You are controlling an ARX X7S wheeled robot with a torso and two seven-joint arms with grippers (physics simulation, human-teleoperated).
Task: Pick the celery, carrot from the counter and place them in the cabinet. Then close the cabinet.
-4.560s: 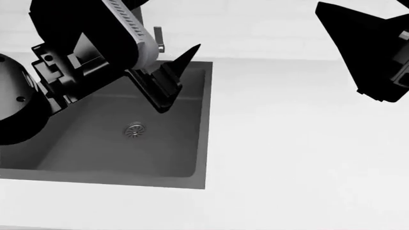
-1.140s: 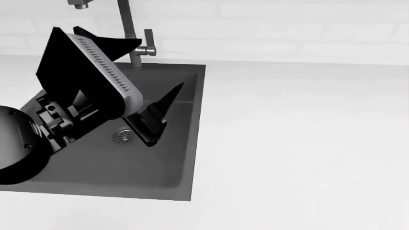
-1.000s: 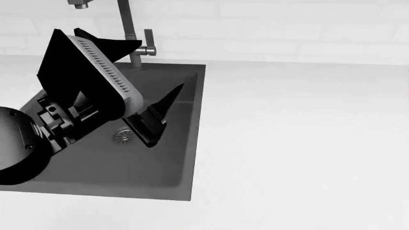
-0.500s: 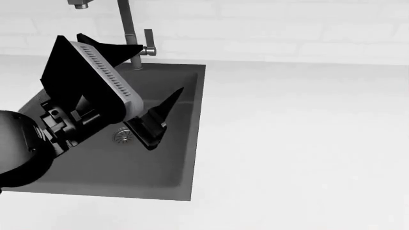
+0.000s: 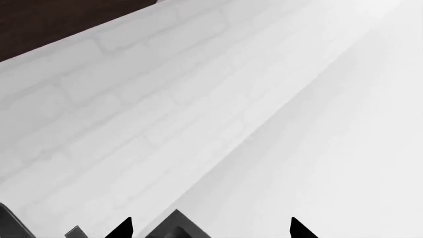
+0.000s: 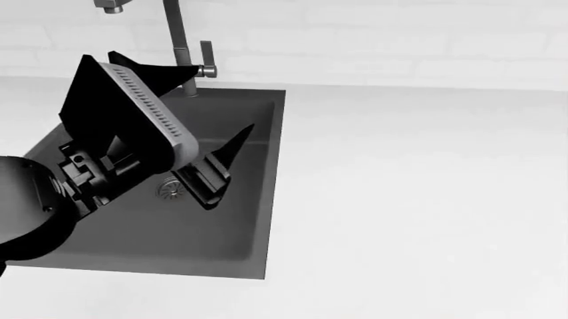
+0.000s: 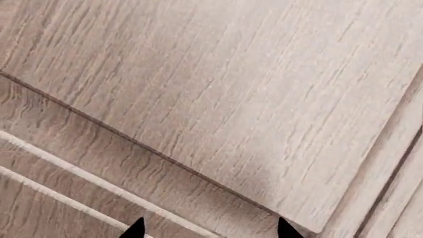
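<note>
The celery and the carrot show in none of the views, so where they lie cannot be told; the white desk (image 6: 417,199) beside the sink (image 6: 239,232) carries nothing visible. The left hand (image 6: 209,169) hangs over the sink with its fingers spread and nothing between them, likely parked clear of the work. The right hand (image 7: 208,228) faces pale wooden cabinet panels (image 7: 218,89), tips apart and empty, probably there for the door. Against half a second ago, the left hand has drifted only slightly; the right arm, visible earlier in the head view, is gone from it.
</note>
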